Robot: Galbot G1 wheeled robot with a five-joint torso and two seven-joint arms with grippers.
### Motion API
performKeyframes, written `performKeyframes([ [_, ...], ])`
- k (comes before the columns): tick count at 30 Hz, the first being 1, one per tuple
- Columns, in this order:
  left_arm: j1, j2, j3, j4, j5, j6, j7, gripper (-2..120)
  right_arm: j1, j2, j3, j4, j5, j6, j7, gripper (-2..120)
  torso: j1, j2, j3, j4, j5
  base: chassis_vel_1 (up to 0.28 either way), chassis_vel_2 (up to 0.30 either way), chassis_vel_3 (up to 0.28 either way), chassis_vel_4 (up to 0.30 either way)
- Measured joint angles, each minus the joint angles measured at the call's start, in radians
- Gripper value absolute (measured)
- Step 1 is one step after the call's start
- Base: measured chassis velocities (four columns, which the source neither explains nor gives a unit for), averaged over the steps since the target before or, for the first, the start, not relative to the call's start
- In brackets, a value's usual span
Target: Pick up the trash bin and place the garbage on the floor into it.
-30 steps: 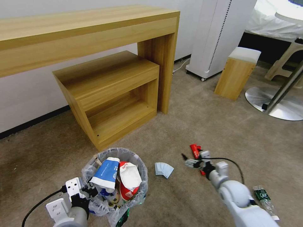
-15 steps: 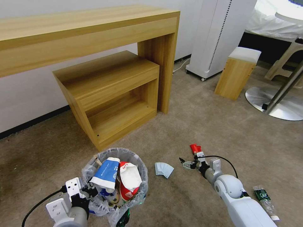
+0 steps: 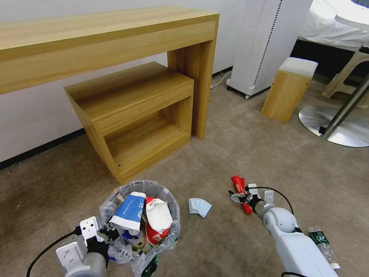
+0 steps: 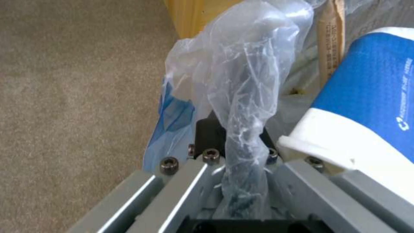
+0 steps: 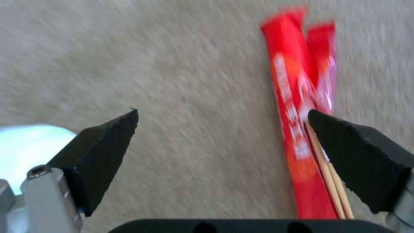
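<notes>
- stretching across the whole scene: beige short-pile carpet (image 3: pixel 238 154), carrying everything below.
- standing against the wall at the back: long wooden desk (image 3: pixel 111 42), with a lower open wooden shelf unit (image 3: pixel 134 115) tucked under it.
- standing further right: white tower appliance (image 3: pixel 265 42) and a small wooden stool with a white top (image 3: pixel 289 89).
- sitting on the carpet in front of the shelf unit: trash bin (image 3: pixel 140 221), lined with a translucent plastic bag (image 4: pixel 241 74) and already holding a blue-white paper cup (image 3: pixel 130 211) and a red-and-white packet (image 3: pixel 157 219).
- pinching a twisted bunch of that bag at the bin's near-left rim: left gripper (image 3: pixel 109 234), pressed together on the plastic.
- reaching low over the carpet to the bin's right: right gripper (image 5: pixel 222 129), spread wide, holding nothing, one fingertip (image 5: pixel 354 155) just over the sticks.
- lying well to the right, beside the right arm: green-label plastic bottle (image 3: pixel 323 241).
- lying just beside the right gripper: red snack packets (image 5: pixel 297 106), two side by side, with thin wooden sticks (image 5: pixel 330 178) touching their edge.
- lying flat between bin and packets: small fan of pale blue cards (image 3: pixel 199 207).
</notes>
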Motion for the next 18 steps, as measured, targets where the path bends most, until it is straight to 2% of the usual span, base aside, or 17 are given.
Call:
performKeyframes([
  [1, 0.0, 0.0, 0.0, 0.0, 0.0, 0.0, 0.0, 0, 0.0, 0.0, 0.0, 0.0, 0.0, 0.0, 0.0, 100, 0.0, 0.0, 0.0, 0.0, 0.0, 0.0, 0.0, 0.0, 0.0],
  [3, 0.0, 0.0, 0.0, 0.0, 0.0, 0.0, 0.0, 0, 0.019, 0.015, 0.008, -0.03, -0.02, -0.07, 0.063, 100, 0.0, 0.0, 0.0, -0.0001, -0.0001, 0.0, 0.0, 0.0, 0.0],
  [5, 0.0, 0.0, 0.0, 0.0, 0.0, 0.0, 0.0, 0, 0.027, 0.017, 0.013, -0.037, -0.024, -0.101, 0.092, 100, 0.0, 0.0, 0.0, -0.0001, -0.0001, 0.0, 0.0, 0.0, 0.0],
  [10, 0.0, 0.0, 0.0, 0.0, 0.0, 0.0, 0.0, 0, 0.047, 0.006, 0.029, -0.06, -0.042, -0.129, 0.115, 100, 0.0, 0.0, 0.0, -0.0001, -0.0003, 0.0, 0.0, 0.0, 0.0],
  [18, 0.0, 0.0, 0.0, 0.0, 0.0, 0.0, 0.0, 0, 0.095, 0.003, 0.041, -0.18, -0.097, -0.045, 0.058, 100, 0.0, 0.0, 0.0, -0.0002, -0.0002, 0.0, 0.0, 0.0, 0.0],
])
